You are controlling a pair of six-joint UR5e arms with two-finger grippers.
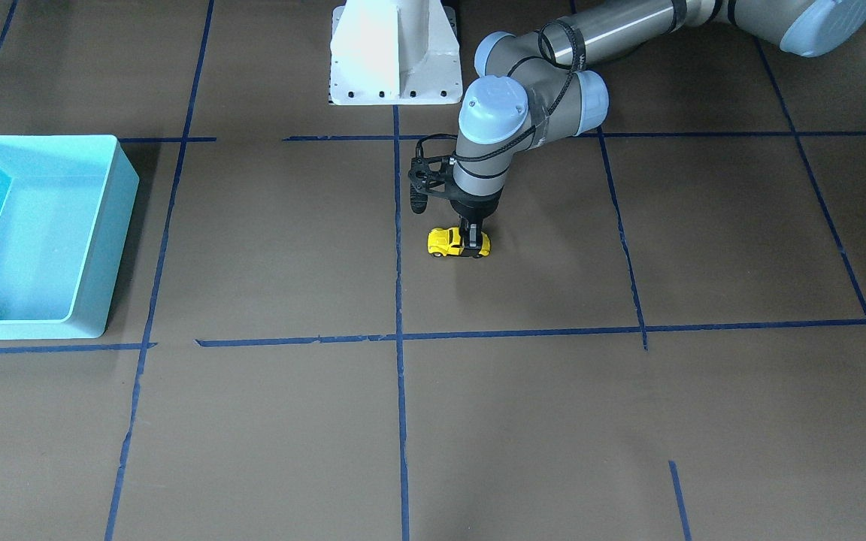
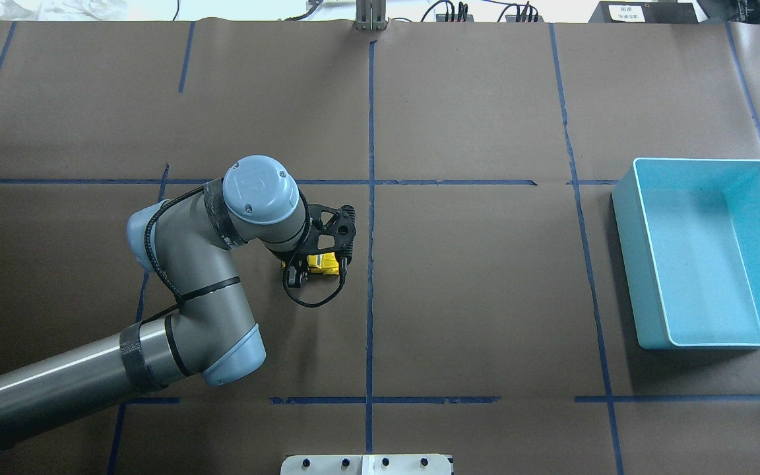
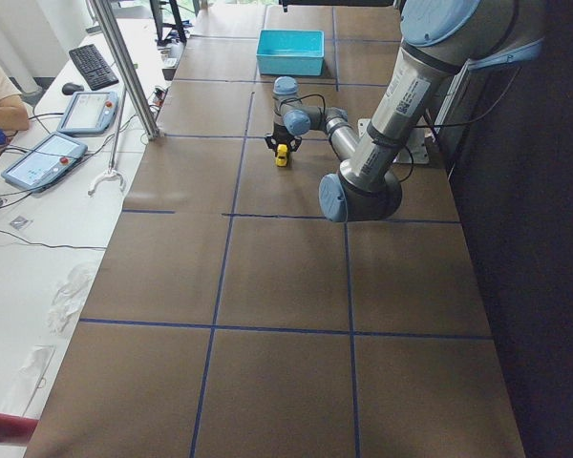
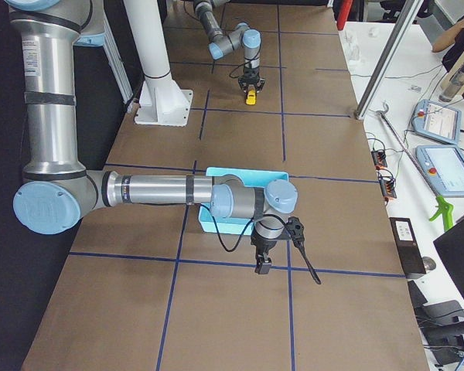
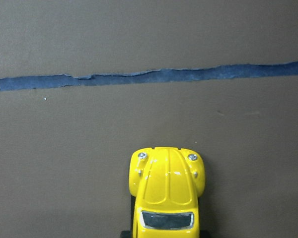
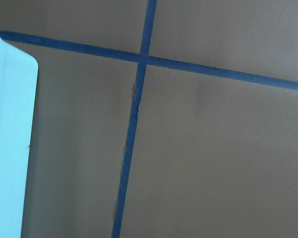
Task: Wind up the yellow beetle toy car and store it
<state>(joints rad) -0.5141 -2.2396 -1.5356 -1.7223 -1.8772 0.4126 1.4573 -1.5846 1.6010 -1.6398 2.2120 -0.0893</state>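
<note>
The yellow beetle toy car (image 1: 449, 241) stands on its wheels on the brown table, near the middle. My left gripper (image 1: 471, 243) comes straight down on its rear half, one finger on each side, shut on it. From overhead the wrist hides most of the car (image 2: 322, 264). The left wrist view shows its hood and windshield (image 5: 167, 188) at the bottom edge. My right gripper (image 4: 261, 264) shows only in the exterior right view, hanging just past the turquoise bin (image 4: 216, 175); I cannot tell if it is open or shut.
The turquoise bin (image 2: 625, 264) sits empty at the table's right side, far from the car; its rim (image 6: 10, 148) shows in the right wrist view. A white robot base (image 1: 395, 56) stands at the table's near edge. Blue tape lines cross the table.
</note>
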